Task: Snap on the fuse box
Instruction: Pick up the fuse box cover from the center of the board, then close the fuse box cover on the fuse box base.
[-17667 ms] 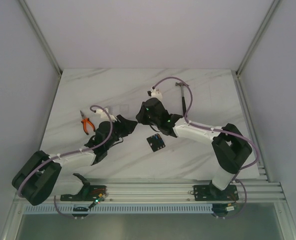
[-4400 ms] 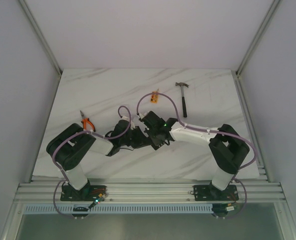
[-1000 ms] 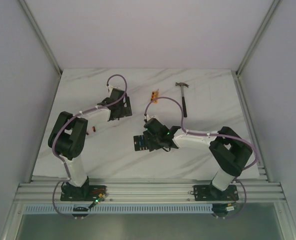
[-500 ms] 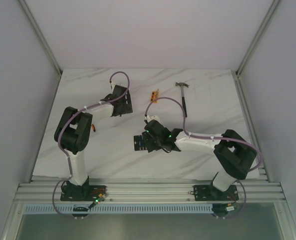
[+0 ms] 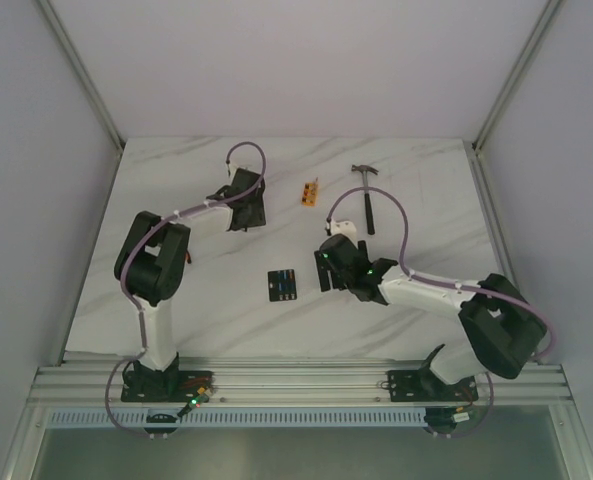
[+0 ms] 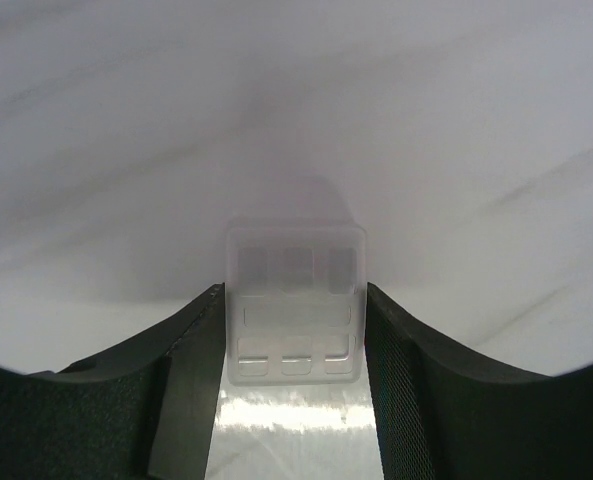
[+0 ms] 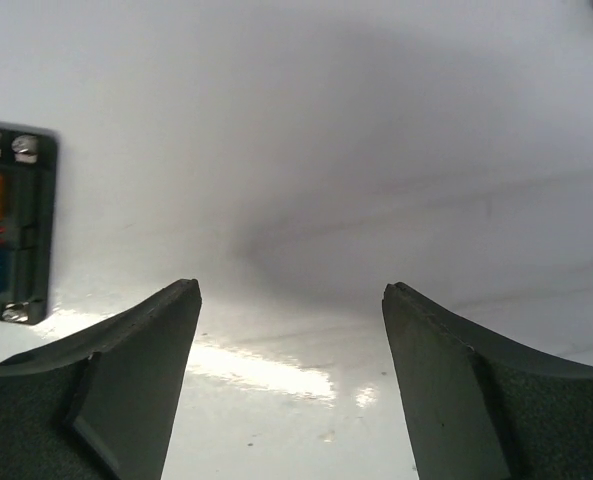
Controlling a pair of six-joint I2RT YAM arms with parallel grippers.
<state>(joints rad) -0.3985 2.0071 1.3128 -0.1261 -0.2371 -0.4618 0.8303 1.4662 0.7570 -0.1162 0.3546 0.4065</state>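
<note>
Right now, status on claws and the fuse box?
Left claw straddling clear cover, grip unconfirmed. Right claw open, empty. Fuse box free beside it, uncovered. Nothing between box and cover.

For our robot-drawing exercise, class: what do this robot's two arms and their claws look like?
The left arm and right arm have chunky black joints joined by white links, a looping purple cable along each, a green light on the right one. The left claw and right claw each have two broad, dark, wedge-shaped fingers.

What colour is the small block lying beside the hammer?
Orange. The small block shows best in the top external view, left of the hammer.
</note>
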